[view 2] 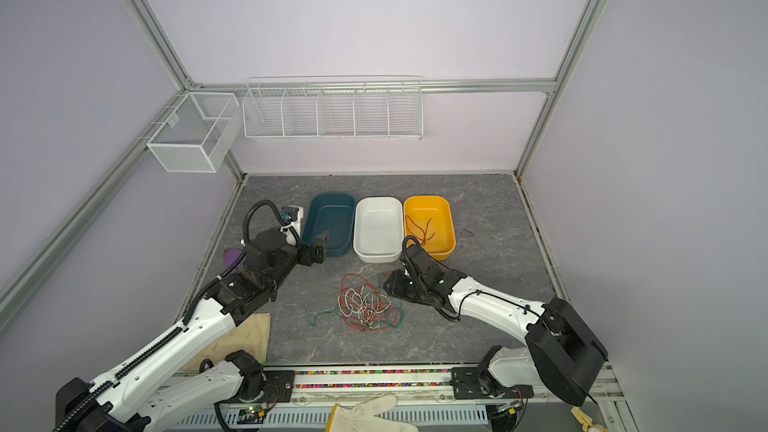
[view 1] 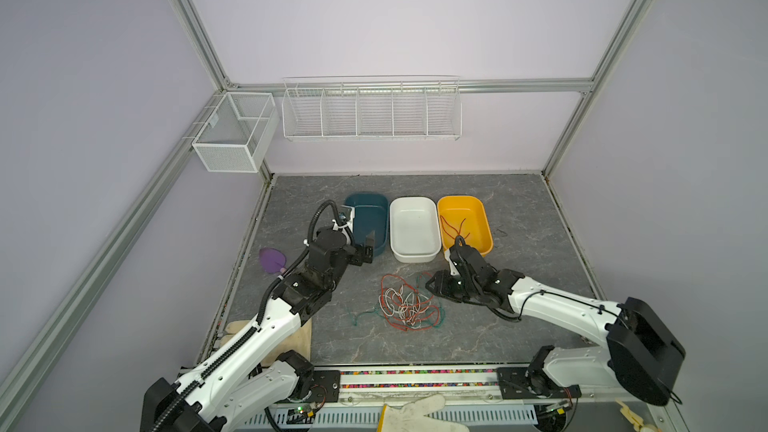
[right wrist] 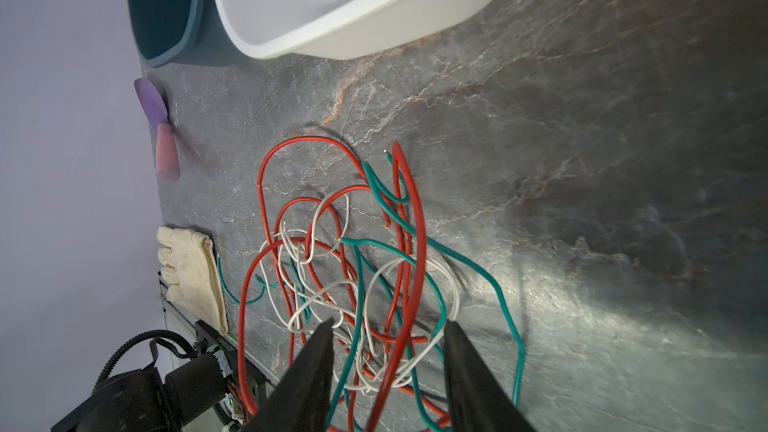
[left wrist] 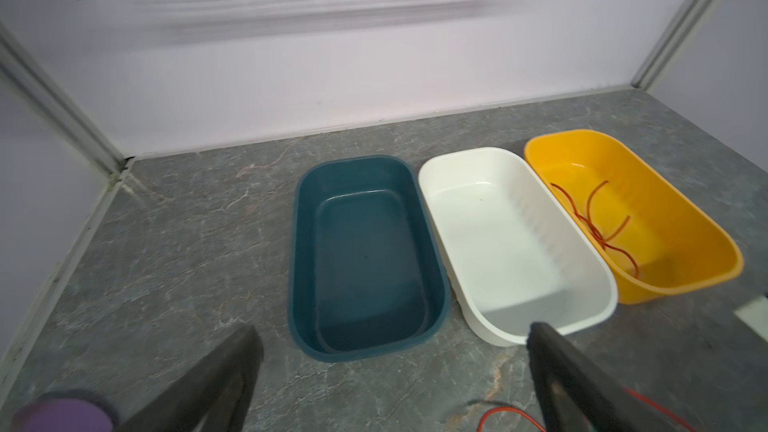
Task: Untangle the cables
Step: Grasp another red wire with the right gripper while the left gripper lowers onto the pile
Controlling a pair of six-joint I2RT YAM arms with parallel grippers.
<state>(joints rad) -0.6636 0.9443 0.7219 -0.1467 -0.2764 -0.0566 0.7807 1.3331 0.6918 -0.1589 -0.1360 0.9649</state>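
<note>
You see a pale glove (view 1: pixel 415 411) at the bottom edge in both top views. The cables (view 1: pixel 409 305), red-orange, white and green, lie tangled in the lower middle of the worktop (view 1: pixel 540 222). Your right gripper (right wrist: pixel 389 324) is open over this heap, with several strands between its jaws. Red cables lie in the yellow tub (view 1: pixel 482 218). Your left gripper (left wrist: pixel 395 328) is wide open and empty, before the teal tub (left wrist: pixel 299 243).
</note>
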